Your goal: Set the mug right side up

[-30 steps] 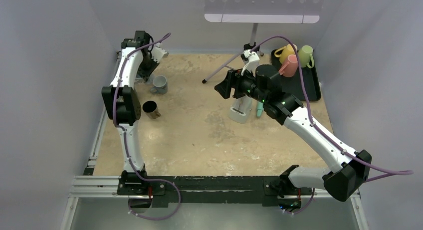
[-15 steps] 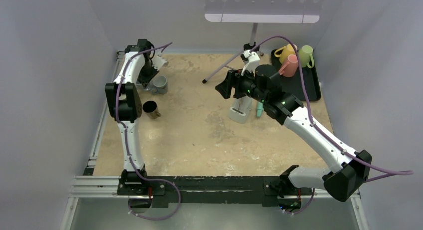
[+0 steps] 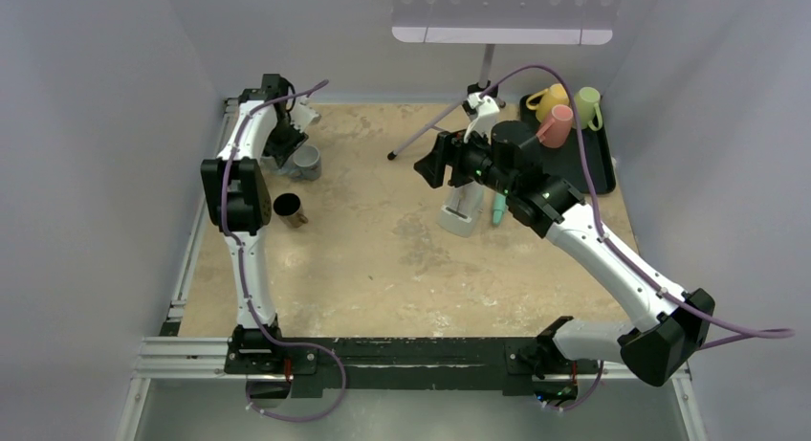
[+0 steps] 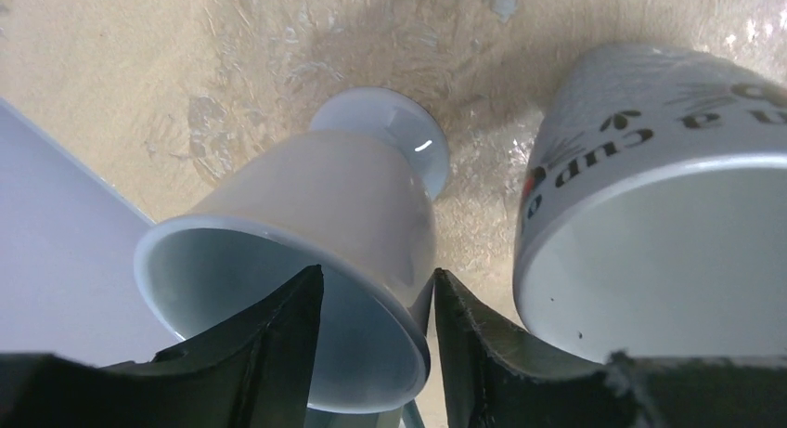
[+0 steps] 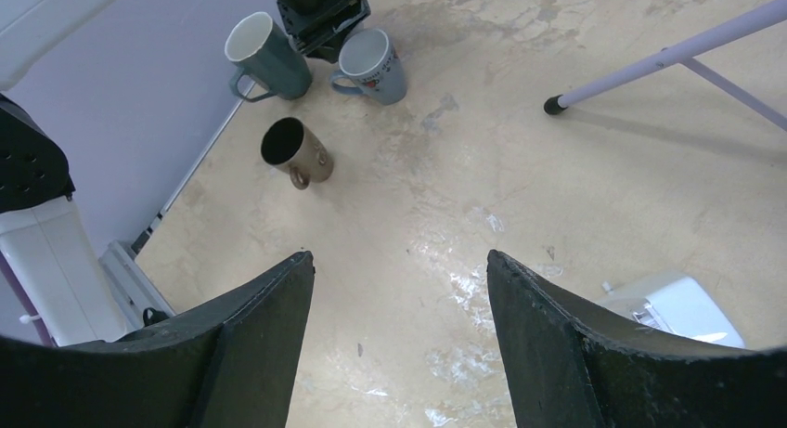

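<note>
Worktop [image 3: 383,259] first: it was beige, scuffed and blotched, boxed in by pale lilac-grey walls [image 3: 96,173], with a metal rail [image 3: 186,269] running down its left edge. Over in the far-left corner the left gripper [image 4: 376,293] was opening at the rim of the mug [image 4: 353,205], one finger inside and one outside. The mug stood mouth-up on its foot, leaning slightly, close to the left wall. Just beside it stood a lettered grey mug [image 4: 650,214], upright. Nearer along the same edge a brown mug [image 3: 290,209] stood upright. The right gripper [image 5: 394,279] hung above mid-worktop, jaws spread wide, holding nothing. At the far right a black tray [image 3: 598,168] carried three coloured mugs [image 3: 585,106] hard by the wall. A lilac pole [image 3: 421,140] slanted down to the far middle. Between the arms, down to the near edge, lay a broad open run of worktop.
</note>
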Robot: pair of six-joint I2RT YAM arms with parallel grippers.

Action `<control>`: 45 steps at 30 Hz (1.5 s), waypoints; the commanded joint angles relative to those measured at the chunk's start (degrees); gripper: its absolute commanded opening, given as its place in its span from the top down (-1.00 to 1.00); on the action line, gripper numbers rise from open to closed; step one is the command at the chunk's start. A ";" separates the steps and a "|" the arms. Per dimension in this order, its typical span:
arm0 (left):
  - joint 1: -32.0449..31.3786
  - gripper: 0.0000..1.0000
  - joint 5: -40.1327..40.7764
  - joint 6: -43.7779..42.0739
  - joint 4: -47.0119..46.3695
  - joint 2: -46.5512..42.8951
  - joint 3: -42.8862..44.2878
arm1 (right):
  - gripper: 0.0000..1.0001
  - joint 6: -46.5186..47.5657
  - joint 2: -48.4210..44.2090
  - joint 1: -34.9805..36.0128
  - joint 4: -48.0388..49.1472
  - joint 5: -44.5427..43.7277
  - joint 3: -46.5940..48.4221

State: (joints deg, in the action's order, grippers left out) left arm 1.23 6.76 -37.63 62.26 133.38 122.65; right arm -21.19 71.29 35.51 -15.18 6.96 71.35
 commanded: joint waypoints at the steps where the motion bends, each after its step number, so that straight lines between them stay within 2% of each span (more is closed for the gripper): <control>1: 0.52 -0.06 0.12 0.22 -2.86 -3.79 1.65 | -0.45 1.28 0.23 0.00 0.48 -0.70 2.76; 6: 0.52 -0.18 -2.73 1.42 -0.44 -6.01 4.21 | -0.46 1.74 0.54 0.00 -0.31 -2.25 3.35; 11: 0.52 -0.30 -4.21 3.46 -0.88 -11.42 3.52 | -0.51 -0.61 -4.52 -1.65 -1.33 -23.00 -0.81; 13: 0.52 -0.34 -5.66 5.60 -0.60 -13.92 3.41 | -0.49 -2.18 -6.25 -5.74 -2.73 -27.05 -2.62; 17: 0.52 -0.37 -11.31 10.32 1.58 -19.07 2.50 | -0.41 -3.74 -8.20 -15.73 -2.65 -29.06 -7.83; 21: 0.42 -0.41 -18.41 13.87 2.35 -25.85 -2.95 | -0.40 -2.85 -5.38 -23.20 0.48 -31.91 -9.25; 25: 0.45 -0.62 -23.14 16.75 1.65 -32.06 -9.12 | -0.41 -3.40 2.41 -29.53 6.42 -32.42 -7.32; 29: 0.49 -0.80 -25.36 18.16 1.69 -35.99 -13.19 | -0.46 -5.40 15.37 -32.62 6.76 -31.62 1.65; 38: 0.49 -0.84 -25.87 17.25 -1.72 -42.17 -22.62 | -0.48 -9.73 42.32 -34.37 0.22 -32.34 22.73; 42: 0.52 -0.84 -25.82 16.66 -1.65 -42.39 -22.71 | -0.41 -9.14 52.40 -34.61 -6.50 -33.43 34.40; 45: 0.52 -0.84 -25.64 16.56 -1.43 -42.40 -21.96 | -0.35 -9.61 56.39 -35.27 -9.67 -32.88 38.68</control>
State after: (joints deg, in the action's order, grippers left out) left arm 1.28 -17.61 -20.58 63.05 93.51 99.74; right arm -29.32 125.32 1.15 -18.50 -24.18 103.31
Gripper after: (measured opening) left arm 0.918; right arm 0.693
